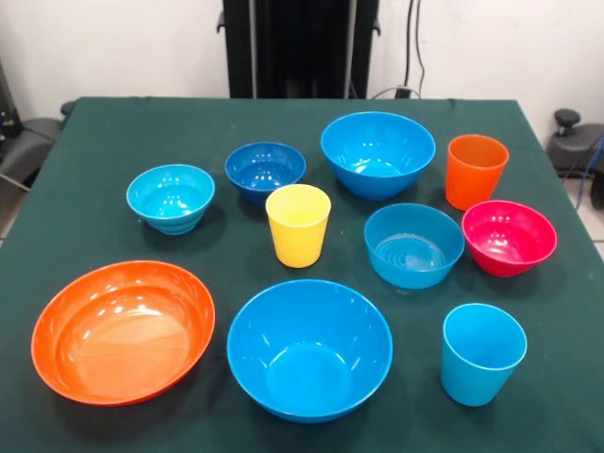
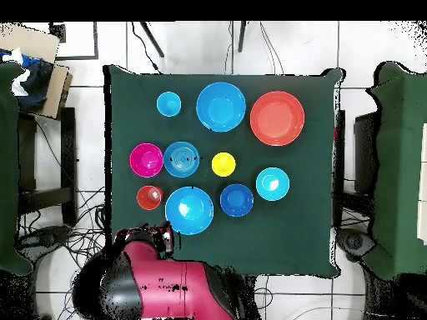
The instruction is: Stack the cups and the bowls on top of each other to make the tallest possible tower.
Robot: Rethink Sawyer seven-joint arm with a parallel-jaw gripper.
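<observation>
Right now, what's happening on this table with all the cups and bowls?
Nothing is being handled yet. The red and black robot arm reaches in over the edge of the green table, its tool hard to make out. Three glossy plastic cups, yellow, orange and light blue, and seven bowls, including the wide shallow orange bowl, all stand apart, upright. No stacking has begun.

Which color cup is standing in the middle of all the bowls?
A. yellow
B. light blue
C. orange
A. The yellow cup stands upright in the middle of the table, with bowls all around it; the orange cup and light blue cup stand out toward the edges.
</observation>
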